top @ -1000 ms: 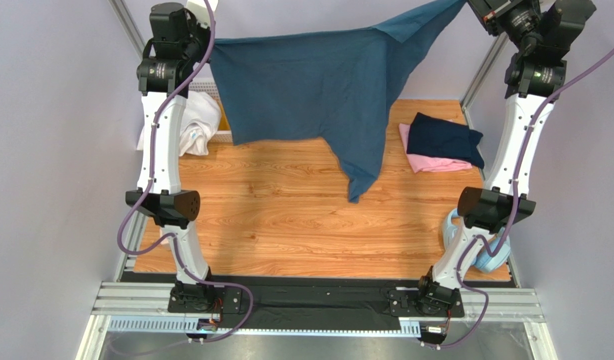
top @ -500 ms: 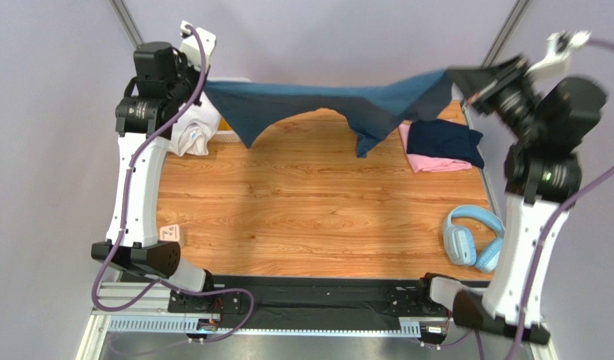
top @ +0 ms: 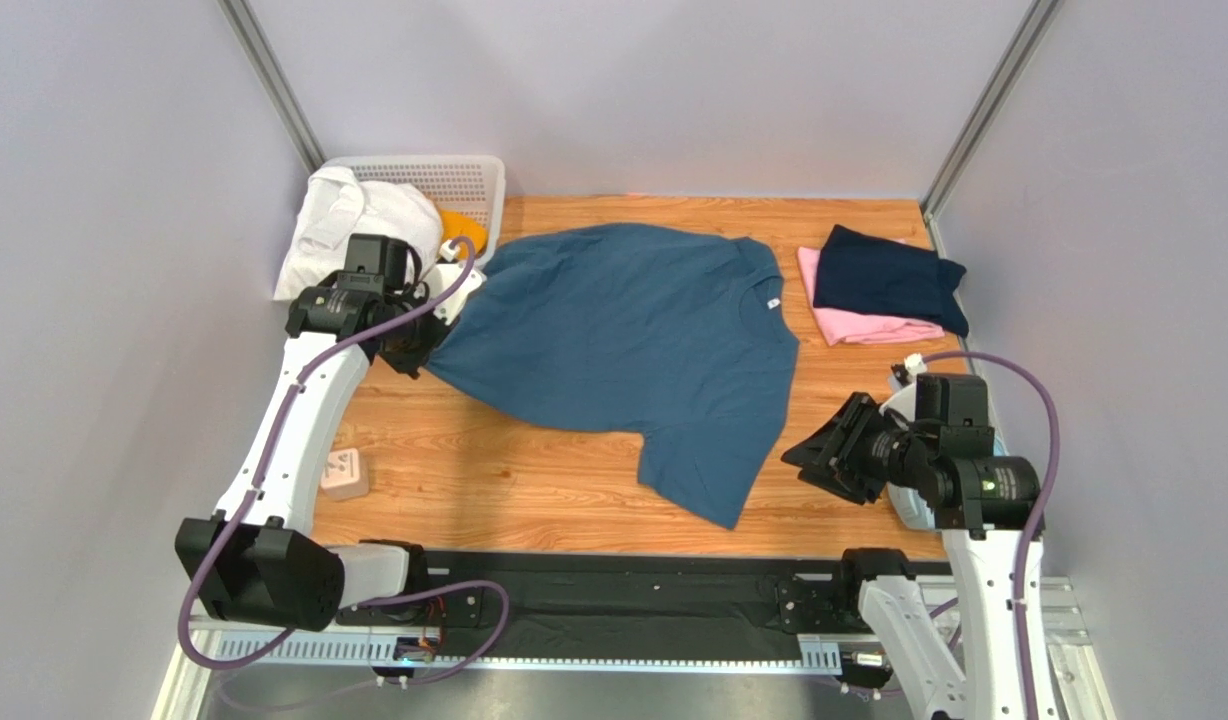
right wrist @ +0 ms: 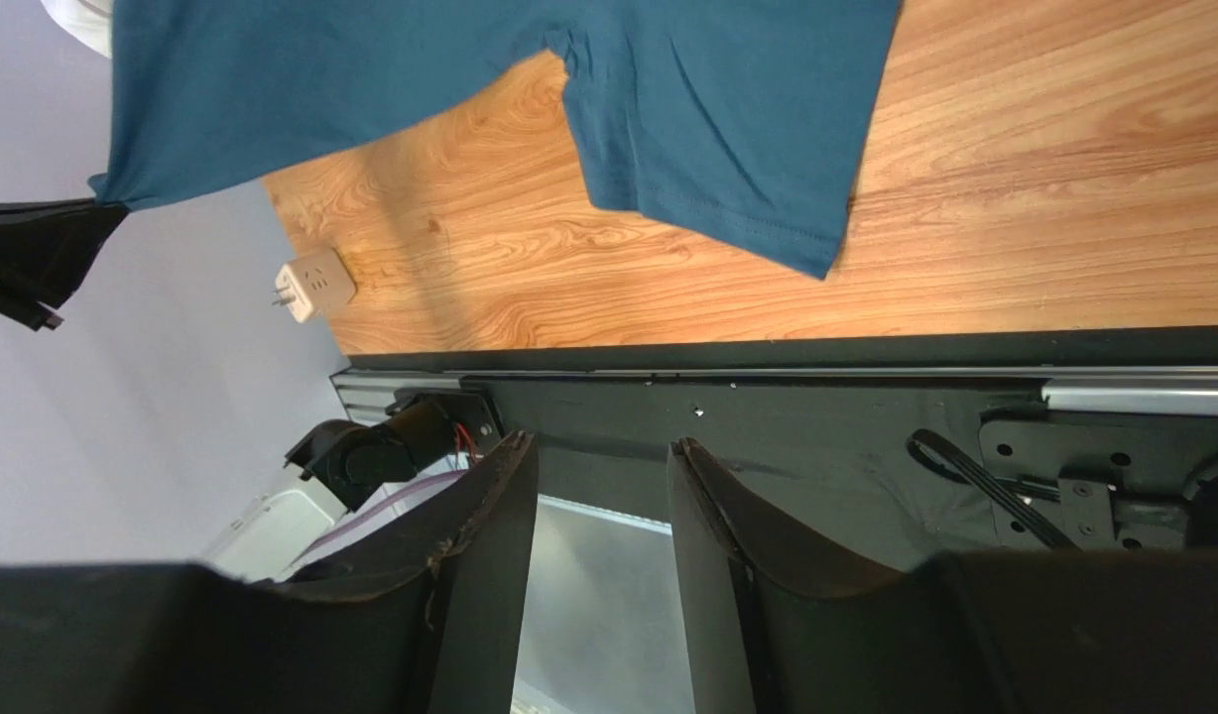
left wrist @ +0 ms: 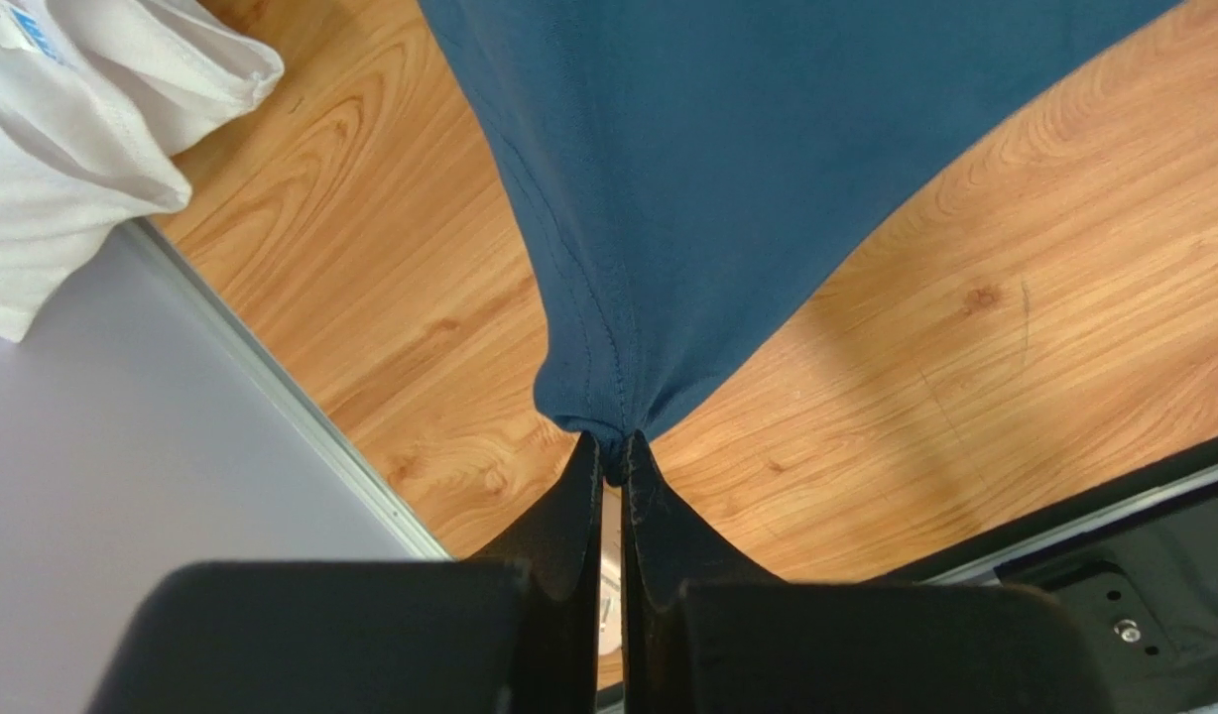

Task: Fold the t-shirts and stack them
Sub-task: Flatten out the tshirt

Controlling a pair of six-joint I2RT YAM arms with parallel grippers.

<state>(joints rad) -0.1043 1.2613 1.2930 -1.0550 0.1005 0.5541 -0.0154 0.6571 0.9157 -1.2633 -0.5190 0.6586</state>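
Note:
A large teal-blue t-shirt (top: 620, 353) lies spread on the wooden table, collar toward the back right. My left gripper (top: 425, 354) is shut on its left corner, and the left wrist view shows the cloth (left wrist: 720, 164) pinched at the fingertips (left wrist: 612, 446). My right gripper (top: 804, 450) stands open and holds nothing, just right of the shirt's near sleeve (top: 710, 480). In the right wrist view its jaws (right wrist: 600, 446) are apart over the black base rail, with the shirt (right wrist: 690, 104) beyond. A folded navy shirt (top: 888, 278) rests on a folded pink one (top: 861, 326).
A white lattice basket (top: 440, 173) stands at the back left, with a white garment (top: 350, 225) draped over it and an orange one (top: 458, 228) beside it. A small white plug block (top: 342, 473) lies near the left edge. Grey walls close in both sides.
Both arms came down from holding the teal-blue shirt high. The shirt now lies spread on the table. The right gripper let go of it and drew back to the near right.

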